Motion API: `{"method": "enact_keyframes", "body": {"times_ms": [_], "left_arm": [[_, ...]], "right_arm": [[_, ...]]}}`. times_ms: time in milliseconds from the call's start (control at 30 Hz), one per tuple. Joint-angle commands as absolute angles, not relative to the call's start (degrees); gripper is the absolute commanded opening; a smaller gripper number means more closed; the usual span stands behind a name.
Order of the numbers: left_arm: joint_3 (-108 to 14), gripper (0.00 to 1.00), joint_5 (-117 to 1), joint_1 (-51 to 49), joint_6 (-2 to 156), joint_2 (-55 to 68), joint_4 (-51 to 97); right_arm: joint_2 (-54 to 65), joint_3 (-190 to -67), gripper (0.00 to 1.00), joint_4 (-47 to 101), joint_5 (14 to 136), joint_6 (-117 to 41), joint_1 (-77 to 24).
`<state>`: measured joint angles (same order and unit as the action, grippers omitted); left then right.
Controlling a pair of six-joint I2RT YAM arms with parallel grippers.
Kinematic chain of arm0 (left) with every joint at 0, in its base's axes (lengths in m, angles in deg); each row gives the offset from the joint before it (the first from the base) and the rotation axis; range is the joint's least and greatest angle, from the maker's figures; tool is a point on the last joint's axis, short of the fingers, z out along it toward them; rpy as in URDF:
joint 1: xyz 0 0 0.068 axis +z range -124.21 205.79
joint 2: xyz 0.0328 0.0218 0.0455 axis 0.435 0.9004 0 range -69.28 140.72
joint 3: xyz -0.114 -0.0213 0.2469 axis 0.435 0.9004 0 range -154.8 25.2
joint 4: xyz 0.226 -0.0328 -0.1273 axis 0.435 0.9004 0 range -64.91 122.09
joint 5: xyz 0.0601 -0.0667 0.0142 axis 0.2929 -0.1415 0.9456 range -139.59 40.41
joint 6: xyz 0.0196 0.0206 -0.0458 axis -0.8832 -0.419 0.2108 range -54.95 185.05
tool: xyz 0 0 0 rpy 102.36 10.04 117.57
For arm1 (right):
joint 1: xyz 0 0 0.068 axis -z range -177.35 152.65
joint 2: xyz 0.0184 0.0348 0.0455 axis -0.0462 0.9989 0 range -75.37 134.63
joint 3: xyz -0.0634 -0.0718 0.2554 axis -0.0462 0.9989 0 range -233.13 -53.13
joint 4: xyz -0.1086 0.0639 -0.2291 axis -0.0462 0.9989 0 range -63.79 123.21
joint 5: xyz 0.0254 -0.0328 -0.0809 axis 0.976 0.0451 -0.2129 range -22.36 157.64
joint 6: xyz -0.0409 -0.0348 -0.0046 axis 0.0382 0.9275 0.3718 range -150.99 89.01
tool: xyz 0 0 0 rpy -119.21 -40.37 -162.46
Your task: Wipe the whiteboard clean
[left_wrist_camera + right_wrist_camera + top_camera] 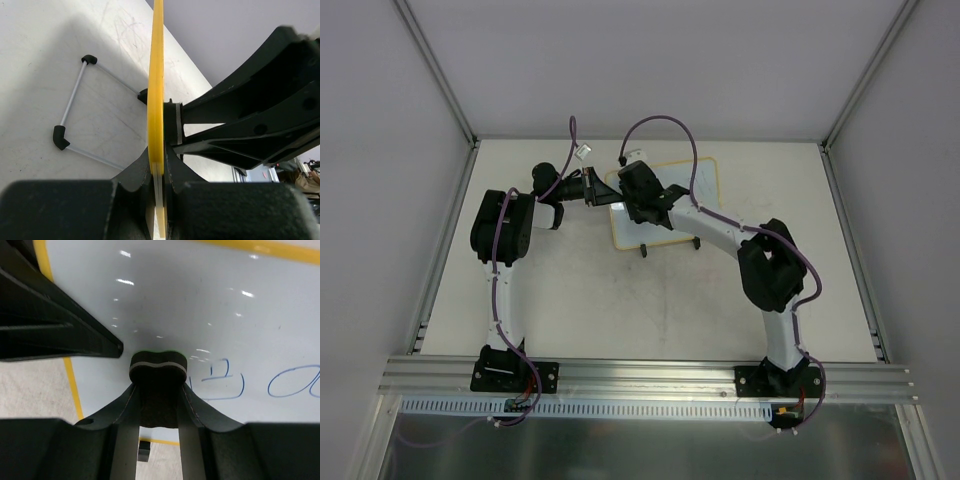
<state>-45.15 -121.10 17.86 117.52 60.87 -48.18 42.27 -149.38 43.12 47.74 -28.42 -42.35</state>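
Both arm bases sit at the 6 o'clock edge of the worktop [610, 310]. The left arm [502, 228] goes up along the 9 o'clock side and bends toward 3 o'clock. The right arm [775, 270] reaches from 5 o'clock toward 11 o'clock. They meet at the whiteboard [708, 190], which is at 12 o'clock from the worktop's middle, near the far edge. Its two black feet [643, 251] stand on the worktop at its 6 o'clock side.

The left jaws are clenched on the board's yellow frame [156, 90] at its 9 o'clock edge. In the left wrist view the frame is seen edge-on, pressed from both sides. Beyond it, at 10 o'clock, thin white rods [72, 97] with black corners lie on the worktop.

The right jaws grasp a black eraser [158, 364]. Its end seems to touch the glossy white face close to the 9 o'clock frame. Blue scribbles [225, 385] are just beside the eraser at its 3 o'clock.
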Motion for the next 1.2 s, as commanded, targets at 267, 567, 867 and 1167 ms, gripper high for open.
{"method": "enact_keyframes", "body": {"times_ms": [267, 567, 867, 1167], "left_arm": [[-44.4, 0.00, -126.2, 16.1, 111.1, 59.0, -58.5], [-44.8, 0.00, -126.5, 16.1, 110.9, 59.1, -57.3], [-44.8, 0.00, -126.7, 16.1, 111.0, 59.2, -57.4], [-44.8, 0.00, -126.7, 16.1, 111.0, 59.1, -57.7]], "right_arm": [[40.7, -137.1, 0.00, 43.8, 45.8, -30.9, -41.3], [41.4, -141.1, 0.00, 43.9, 45.6, -30.6, -37.6], [40.4, -138.7, 0.00, 43.6, 47.9, -30.8, -30.0], [38.0, -136.2, 0.00, 42.6, 47.3, -30.8, -25.8]]}}
